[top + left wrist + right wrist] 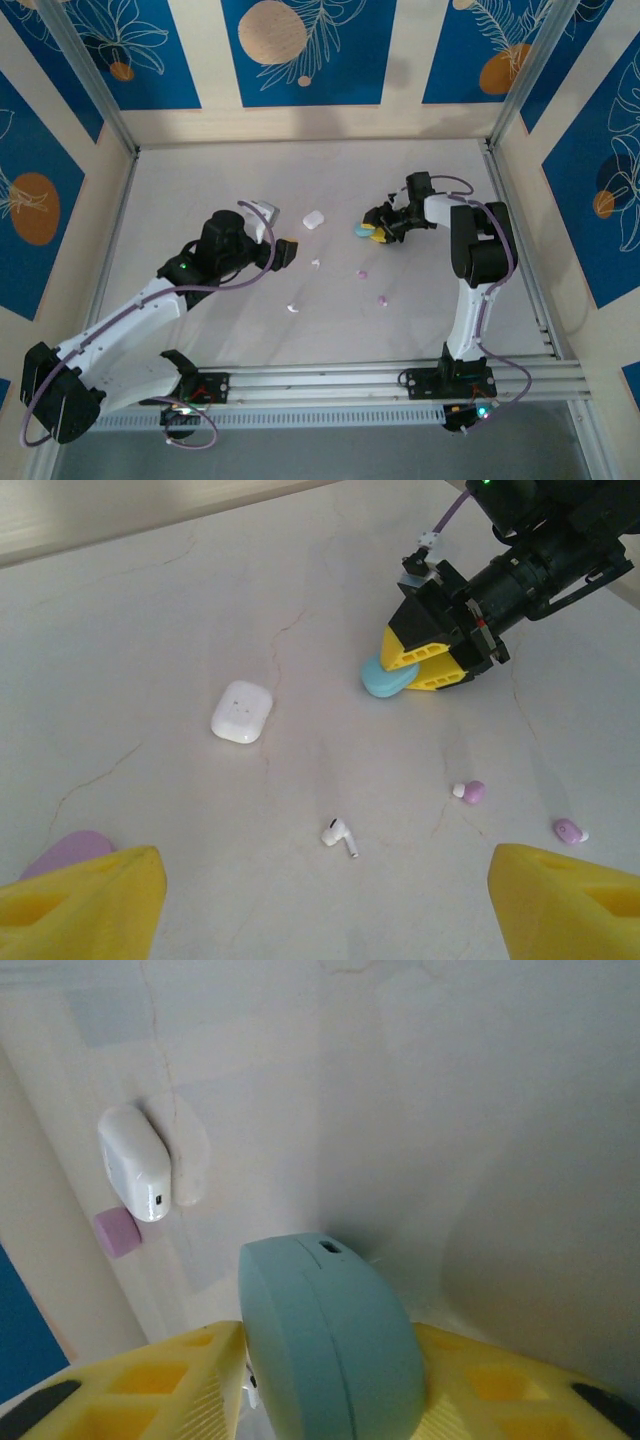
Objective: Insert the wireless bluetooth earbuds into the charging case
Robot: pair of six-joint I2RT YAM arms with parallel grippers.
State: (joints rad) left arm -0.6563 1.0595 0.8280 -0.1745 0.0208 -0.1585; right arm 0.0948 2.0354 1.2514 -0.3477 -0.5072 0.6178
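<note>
A teal charging case (330, 1335) stands on edge between the yellow fingers of my right gripper (330, 1400). It leans on the right finger, and a thin gap shows beside the left one. The top view has this case (360, 230) low on the table at the right gripper (372, 232). A white case (242, 711) lies shut to its left. My left gripper (325, 910) hovers open over a white earbud (340, 835). Two pink earbuds (470, 792) (568, 830) lie to the right. A pink case (68, 848) peeks out behind the left finger (85, 900).
Another white earbud (293, 308) lies nearer the arm bases. Patterned walls and metal posts (95, 85) close in the table (200, 180) on three sides. A rail (380, 380) runs along the near edge.
</note>
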